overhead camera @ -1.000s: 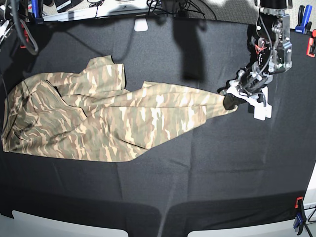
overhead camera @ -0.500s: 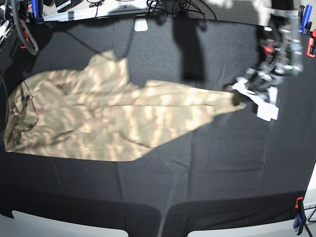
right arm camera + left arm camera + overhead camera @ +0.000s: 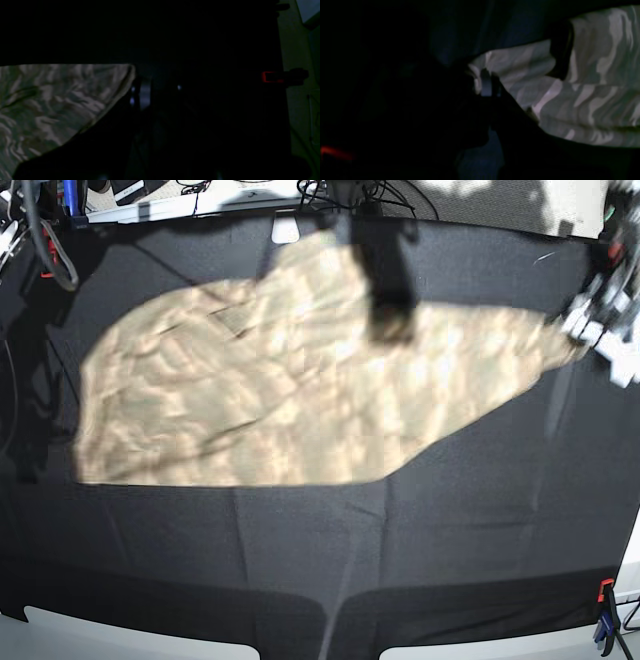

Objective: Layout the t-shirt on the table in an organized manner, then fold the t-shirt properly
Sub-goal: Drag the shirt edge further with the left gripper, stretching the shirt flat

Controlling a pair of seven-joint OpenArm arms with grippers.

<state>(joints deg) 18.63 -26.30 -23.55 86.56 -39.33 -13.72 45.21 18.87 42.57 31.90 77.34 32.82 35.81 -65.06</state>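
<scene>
The camouflage t-shirt (image 3: 280,380) is spread wide and blurred over the black table (image 3: 400,560), stretched from the left middle to the far right. My left gripper (image 3: 585,330) is at the right edge, shut on the shirt's right tip. In the left wrist view its fingertips (image 3: 486,86) pinch the fabric (image 3: 582,100). In the right wrist view the shirt (image 3: 50,100) fills the left side and its edge lies below my right gripper (image 3: 142,96). That gripper is partly open. I cannot make it out in the base view.
A dark shadow (image 3: 385,280) falls across the shirt's back part. A white object (image 3: 286,228) sits at the table's far edge. A red clamp (image 3: 272,76) is at the table edge, and another clamp (image 3: 605,620) at the front right corner. Cables hang at the back left (image 3: 50,250).
My left gripper has pulled the shirt tip right and toward the back. The shirt has kept much the same wide spread and shifted right.
</scene>
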